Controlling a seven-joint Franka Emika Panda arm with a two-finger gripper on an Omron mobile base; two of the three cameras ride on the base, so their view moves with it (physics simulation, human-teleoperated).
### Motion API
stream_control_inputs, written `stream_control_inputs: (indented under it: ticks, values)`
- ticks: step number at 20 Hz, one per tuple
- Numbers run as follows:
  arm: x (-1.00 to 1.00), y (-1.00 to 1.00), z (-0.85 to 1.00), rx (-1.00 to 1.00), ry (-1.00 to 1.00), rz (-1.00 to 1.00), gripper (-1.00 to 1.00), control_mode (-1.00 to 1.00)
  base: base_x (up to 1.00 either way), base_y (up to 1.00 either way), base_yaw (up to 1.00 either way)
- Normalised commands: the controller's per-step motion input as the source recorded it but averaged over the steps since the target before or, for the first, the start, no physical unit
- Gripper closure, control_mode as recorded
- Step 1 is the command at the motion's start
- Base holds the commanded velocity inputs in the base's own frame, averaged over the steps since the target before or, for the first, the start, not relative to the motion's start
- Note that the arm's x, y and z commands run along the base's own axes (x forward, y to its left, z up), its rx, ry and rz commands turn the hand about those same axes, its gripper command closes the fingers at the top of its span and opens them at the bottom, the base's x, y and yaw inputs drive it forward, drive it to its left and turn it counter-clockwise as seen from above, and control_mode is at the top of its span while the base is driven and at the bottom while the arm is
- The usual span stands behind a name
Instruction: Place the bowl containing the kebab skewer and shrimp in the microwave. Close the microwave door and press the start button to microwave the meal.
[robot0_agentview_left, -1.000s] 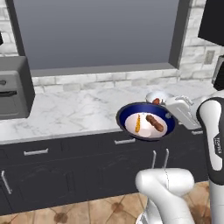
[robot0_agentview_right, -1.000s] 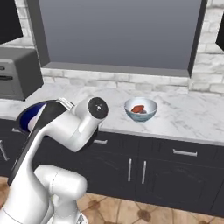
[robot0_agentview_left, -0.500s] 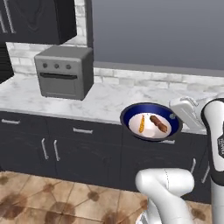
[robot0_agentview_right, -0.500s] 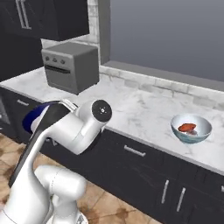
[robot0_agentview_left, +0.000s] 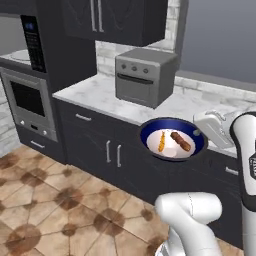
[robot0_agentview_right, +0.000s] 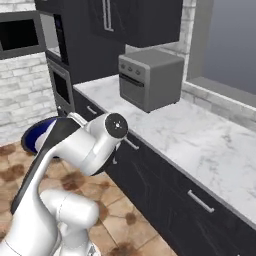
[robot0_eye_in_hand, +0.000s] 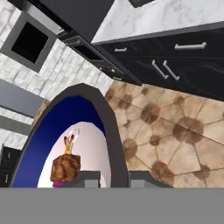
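The bowl (robot0_agentview_left: 172, 143) reads as a stiff, light ceramic-like dish, and my judgement is that the risk lies in its loose contents: the kebab skewer (robot0_agentview_left: 181, 141) and the shrimp (robot0_agentview_left: 162, 141) lie free on the smooth white centre and would slide or roll out if the bowl tips. The rim is the sensible place to hold it, and the bowl should be kept level on the way.

In the hand view the gripper (robot0_eye_in_hand: 114, 177) sits at the bottom centre with its jaws narrowed onto the bowl's rim, one dark fingertip (robot0_eye_in_hand: 87, 178) inside the wall and the other outside, so the bowl is pinched by its edge.

In the left base view the bowl hangs in the middle right of the frame, in front of the dark lower cabinets (robot0_agentview_left: 110, 150) and clear of the marble counter (robot0_agentview_left: 105, 95). It is round, dark grey on the outside and rim, dark blue inside around a white centre; the brown skewer chunk lies right of the thin orange shrimp, apart from it.

The microwave (robot0_agentview_left: 22, 37) sits at the upper left of that view, well apart from the bowl, its keypad panel (robot0_agentview_left: 33, 39) showing. A grey toaster oven (robot0_agentview_left: 145, 76) stands on the counter between.
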Motion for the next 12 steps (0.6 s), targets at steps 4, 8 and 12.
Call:
stream_control_inputs:
  ticks: [4, 8, 12]
  values:
    - [0.0, 0.0, 0.0, 0.0, 0.0, 0.0, 1.0, 1.0, 0.59, 0.68, 0.3]
    - [0.0, 0.0, 0.0, 0.0, 0.0, 0.0, 1.0, 1.0, 0.73, 0.91, 0.11]
    - [0.0, 0.0, 0.0, 0.0, 0.0, 0.0, 1.0, 1.0, 0.74, 0.99, 0.0]
